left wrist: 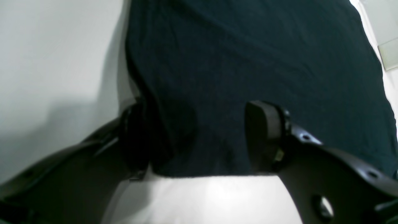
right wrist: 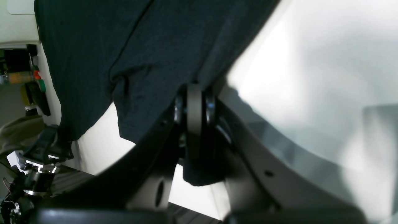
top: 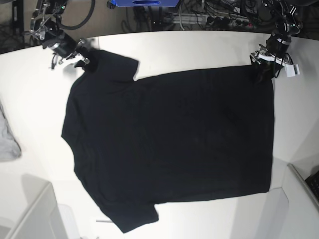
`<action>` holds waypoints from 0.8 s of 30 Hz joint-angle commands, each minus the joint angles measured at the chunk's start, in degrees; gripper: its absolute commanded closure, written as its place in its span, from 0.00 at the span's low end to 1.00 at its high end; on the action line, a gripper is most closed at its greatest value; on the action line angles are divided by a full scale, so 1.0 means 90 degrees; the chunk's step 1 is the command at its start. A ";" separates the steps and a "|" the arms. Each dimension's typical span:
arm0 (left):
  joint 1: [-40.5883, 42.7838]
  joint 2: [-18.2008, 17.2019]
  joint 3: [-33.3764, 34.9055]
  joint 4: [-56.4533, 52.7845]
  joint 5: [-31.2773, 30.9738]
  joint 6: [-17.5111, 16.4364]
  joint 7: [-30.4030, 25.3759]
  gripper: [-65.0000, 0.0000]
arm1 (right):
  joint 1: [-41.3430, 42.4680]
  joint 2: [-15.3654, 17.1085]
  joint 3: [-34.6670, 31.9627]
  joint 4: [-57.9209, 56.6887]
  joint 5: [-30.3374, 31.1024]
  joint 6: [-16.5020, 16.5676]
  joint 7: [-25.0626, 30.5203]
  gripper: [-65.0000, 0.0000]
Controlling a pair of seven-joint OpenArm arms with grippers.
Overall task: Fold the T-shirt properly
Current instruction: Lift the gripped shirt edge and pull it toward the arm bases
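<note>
The black T-shirt point(top: 169, 144) lies spread flat on the white table point(top: 199, 50), plain side up, sleeves to the left. No print or tag shows. My left gripper point(top: 261, 72) is at the shirt's far right corner. In the left wrist view point(left wrist: 199, 137) its jaws stand wide apart, with the shirt's corner point(left wrist: 248, 62) between them. My right gripper point(top: 87, 62) is at the far left sleeve. In the right wrist view point(right wrist: 194, 102) it is shut on a fold of the black cloth point(right wrist: 124, 46), and a bit of cloth hangs below the fingers.
A light grey cloth point(top: 7, 142) lies at the table's left edge. White bins stand at the front left point(top: 30, 214) and front right point(top: 304, 199). Cables and equipment point(top: 214, 12) run behind the table's far edge.
</note>
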 commanded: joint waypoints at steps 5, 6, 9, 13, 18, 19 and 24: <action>-0.0033 -0.0027 0.0040 -0.0008 0.0220 0.0328 0.0339 0.33 | -0.0092 0.0115 -0.0006 -0.0072 -0.0555 -0.0215 -0.0291 1.00; -0.0043 -0.0027 0.0040 -0.0008 0.0220 0.0328 0.0339 0.33 | -0.0092 0.0115 -0.0006 -0.0063 -0.0555 -0.0215 -0.0291 1.00; -0.0111 -0.0027 0.0040 -0.0008 0.0230 0.0328 0.0339 0.47 | -0.0092 0.0115 -0.0006 -0.0033 -0.0555 -0.0215 -0.0291 1.00; -0.0131 -0.0027 0.0040 -0.0008 0.0239 0.0328 0.0339 0.90 | -0.0121 0.0115 -0.0006 -0.0024 -0.0555 -0.0215 -0.0291 1.00; -0.0092 -0.0036 0.0040 0.0022 0.0269 0.0328 0.0339 1.00 | -0.0141 0.0115 0.0004 0.0006 -0.0555 -0.0215 -0.0291 1.00; -0.0053 -0.0036 0.0040 0.0031 0.0269 0.0328 0.0339 1.00 | -0.0199 0.0115 0.0004 0.0084 -0.0555 -0.0215 -0.0281 1.00; 0.0270 -0.0056 0.0040 0.0295 0.0269 0.0328 0.0339 1.00 | -0.0619 0.0105 0.0004 0.0748 -0.0555 -0.0235 0.0061 1.00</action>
